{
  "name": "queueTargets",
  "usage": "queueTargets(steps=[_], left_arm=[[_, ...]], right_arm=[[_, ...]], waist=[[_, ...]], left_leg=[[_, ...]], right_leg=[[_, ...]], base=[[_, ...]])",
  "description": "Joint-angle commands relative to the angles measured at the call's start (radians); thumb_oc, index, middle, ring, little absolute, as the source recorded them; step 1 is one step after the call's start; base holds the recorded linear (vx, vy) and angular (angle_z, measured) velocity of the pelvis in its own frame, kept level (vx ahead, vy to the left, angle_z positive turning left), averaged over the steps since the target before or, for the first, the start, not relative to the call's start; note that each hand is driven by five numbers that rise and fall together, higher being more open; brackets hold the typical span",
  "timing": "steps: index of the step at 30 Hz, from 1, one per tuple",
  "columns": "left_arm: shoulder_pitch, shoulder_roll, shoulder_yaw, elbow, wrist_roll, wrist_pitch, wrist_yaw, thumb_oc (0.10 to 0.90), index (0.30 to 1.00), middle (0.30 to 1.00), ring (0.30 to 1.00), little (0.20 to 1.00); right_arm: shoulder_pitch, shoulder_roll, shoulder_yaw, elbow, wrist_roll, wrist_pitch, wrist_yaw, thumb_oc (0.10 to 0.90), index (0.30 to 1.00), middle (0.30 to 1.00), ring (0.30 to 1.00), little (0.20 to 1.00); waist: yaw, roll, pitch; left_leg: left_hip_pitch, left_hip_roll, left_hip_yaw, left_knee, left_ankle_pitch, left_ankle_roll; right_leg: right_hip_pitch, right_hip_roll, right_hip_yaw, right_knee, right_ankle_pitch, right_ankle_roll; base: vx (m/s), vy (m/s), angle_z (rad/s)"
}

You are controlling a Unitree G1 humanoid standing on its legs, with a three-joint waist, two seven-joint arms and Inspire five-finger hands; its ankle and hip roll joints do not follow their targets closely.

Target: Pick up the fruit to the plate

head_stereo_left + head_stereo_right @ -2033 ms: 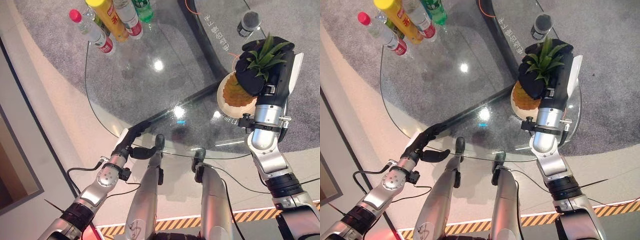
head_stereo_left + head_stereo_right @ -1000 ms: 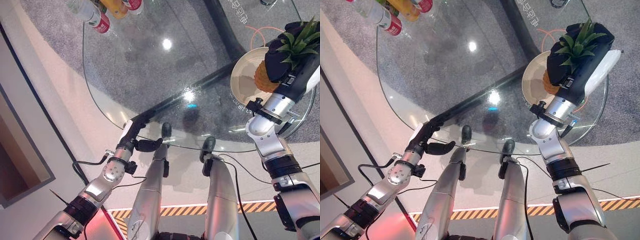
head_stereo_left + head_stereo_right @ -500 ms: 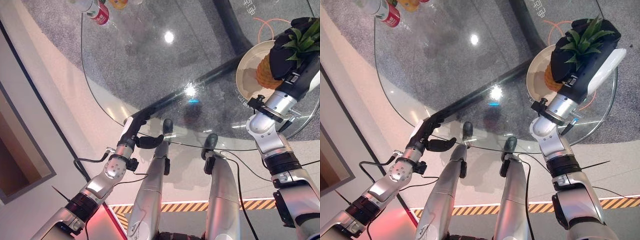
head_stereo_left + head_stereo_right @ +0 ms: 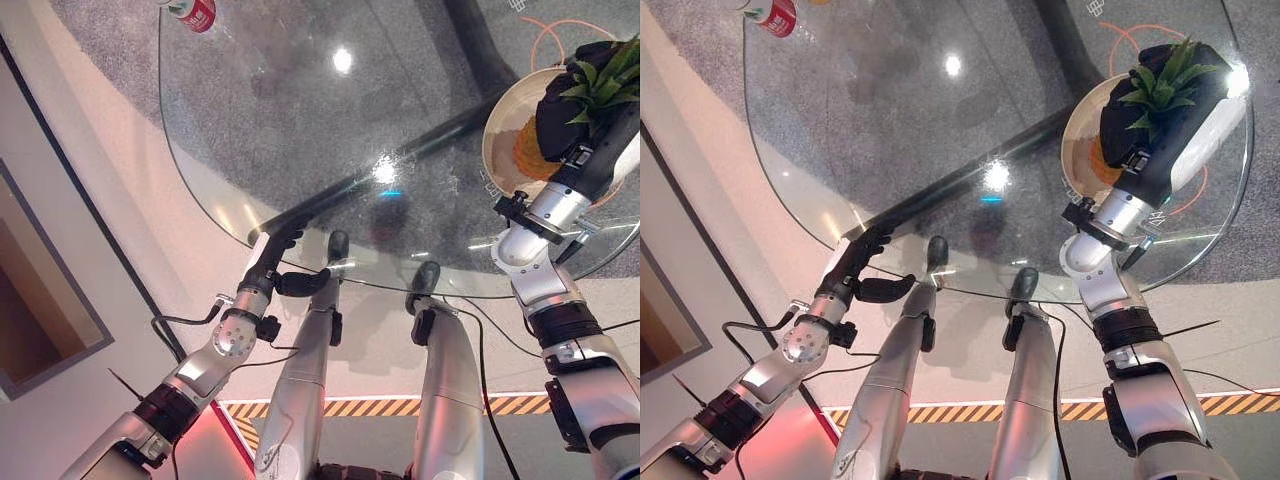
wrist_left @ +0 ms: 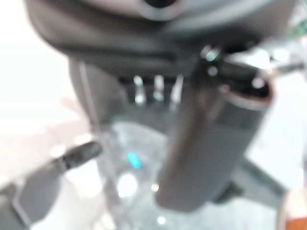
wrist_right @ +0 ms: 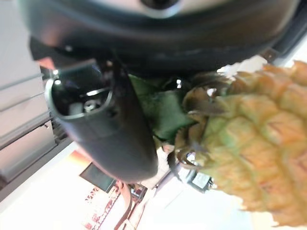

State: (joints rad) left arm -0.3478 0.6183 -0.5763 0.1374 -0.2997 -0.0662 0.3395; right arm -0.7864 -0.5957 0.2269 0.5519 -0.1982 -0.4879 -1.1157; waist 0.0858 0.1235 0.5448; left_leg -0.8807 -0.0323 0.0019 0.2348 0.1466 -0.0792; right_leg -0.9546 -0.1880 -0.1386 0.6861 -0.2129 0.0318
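A humanoid robot's dark right hand [image 4: 1150, 130] wraps its curled fingers around an orange-yellow pineapple with a spiky green leaf crown [image 4: 1160, 88], holding the fruit upright over a round cream-coloured plate [image 4: 1080, 150] at the far right of a round clear glass tabletop [image 4: 890, 130]. Whether the fruit's base already touches the plate cannot be told from the head views; the right wrist view shows the thumb against the base of the leaves just above the knobbly rind [image 6: 249, 158].

The left hand [image 4: 272, 262] rests at the near rim of the tabletop, fingers straight along the glass edge and thumb out to the side, holding nothing. A clear plastic bottle with a red label [image 4: 192, 12] stands at the far left edge, well apart from the plate.

The pineapple looks rigid and fairly heavy for its size, with a rough, scaled skin that should give the fingers good purchase. Its crown is the weak point: the leaves are stiff but could bend or tear under the load. The soundest hold is around the upper body of the fruit, rather than the base of the crown as here, with the weight lowered gently, since both the plate and the glass beneath it would likely take a dropped fruit badly.
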Motion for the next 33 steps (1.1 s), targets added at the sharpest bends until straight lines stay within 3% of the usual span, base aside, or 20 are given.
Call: queueTargets(steps=[1,18,19,20,21,22,33], left_arm=[[-0.002,-0.002,-0.008,-0.083,-0.012,-0.058,0.008,0.800,0.900,0.900,0.900,0.900],[-0.049,-0.001,-0.035,-0.069,-0.018,-0.058,0.024,0.800,0.900,0.900,0.900,0.900],[-0.049,-0.001,-0.034,-0.071,-0.017,-0.055,0.023,0.800,0.900,0.900,0.900,0.900],[-0.047,0.001,-0.034,-0.071,-0.016,-0.057,0.024,0.800,0.900,0.900,0.900,0.900],[-0.047,0.001,-0.034,-0.071,-0.016,-0.058,0.024,0.800,0.900,0.900,0.900,0.900],[-0.045,0.003,-0.033,-0.074,-0.015,-0.060,0.026,0.800,0.900,0.900,0.900,0.900],[-0.044,0.008,-0.026,-0.067,0.002,-0.067,0.021,0.800,0.900,0.900,0.900,0.900]], right_arm=[[-0.085,-0.110,0.026,-0.023,-0.028,-0.053,-0.057,0.100,0.300,0.300,0.300,0.200],[-0.125,-0.096,0.065,0.122,0.030,-0.092,-0.033,0.100,0.300,0.300,0.300,0.200],[-0.122,-0.093,0.063,0.130,0.035,-0.092,-0.029,0.177,0.366,0.366,0.366,0.277],[-0.119,-0.093,0.061,0.132,0.042,-0.091,-0.024,0.402,0.559,0.559,0.559,0.502],[-0.118,-0.094,0.061,0.132,0.044,-0.090,-0.023,0.476,0.622,0.622,0.622,0.576],[-0.113,-0.093,0.057,0.134,0.053,-0.088,-0.020,0.800,0.900,0.900,0.900,0.900],[-0.085,-0.084,0.052,0.126,0.054,-0.061,-0.032,0.800,0.900,0.900,0.900,0.900]], waist=[[-0.017,0.041,-0.025],[-0.010,0.045,-0.025],[-0.010,0.045,-0.025],[-0.010,0.044,-0.025],[-0.010,0.044,-0.025],[-0.010,0.043,-0.025],[-0.014,0.030,-0.025]], left_leg=[[-0.034,-0.055,0.062,0.255,-0.201,0.066],[-0.031,-0.055,0.059,0.228,-0.187,0.059],[-0.027,-0.056,0.058,0.224,-0.186,0.059],[-0.025,-0.055,0.059,0.221,-0.185,0.059],[-0.024,-0.055,0.060,0.221,-0.184,0.059],[-0.022,-0.056,0.060,0.216,-0.183,0.060],[-0.002,-0.056,0.061,0.199,-0.179,0.060]], right_leg=[[0.011,0.047,-0.036,-0.226,0.235,0.048],[0.013,0.047,-0.044,-0.246,0.247,0.050],[0.017,0.049,-0.043,-0.249,0.247,0.050],[0.019,0.050,-0.044,-0.250,0.247,0.050],[0.019,0.050,-0.044,-0.251,0.247,0.050],[0.023,0.052,-0.046,-0.255,0.247,0.050],[0.047,0.055,-0.053,-0.277,0.256,0.052]], base=[[0.00,0.000,0.00],[-0.01,-0.002,0.01],[0.00,0.000,0.00],[0.00,0.000,0.00],[0.00,0.000,0.00],[0.00,0.000,0.00],[0.00,0.000,0.00]])
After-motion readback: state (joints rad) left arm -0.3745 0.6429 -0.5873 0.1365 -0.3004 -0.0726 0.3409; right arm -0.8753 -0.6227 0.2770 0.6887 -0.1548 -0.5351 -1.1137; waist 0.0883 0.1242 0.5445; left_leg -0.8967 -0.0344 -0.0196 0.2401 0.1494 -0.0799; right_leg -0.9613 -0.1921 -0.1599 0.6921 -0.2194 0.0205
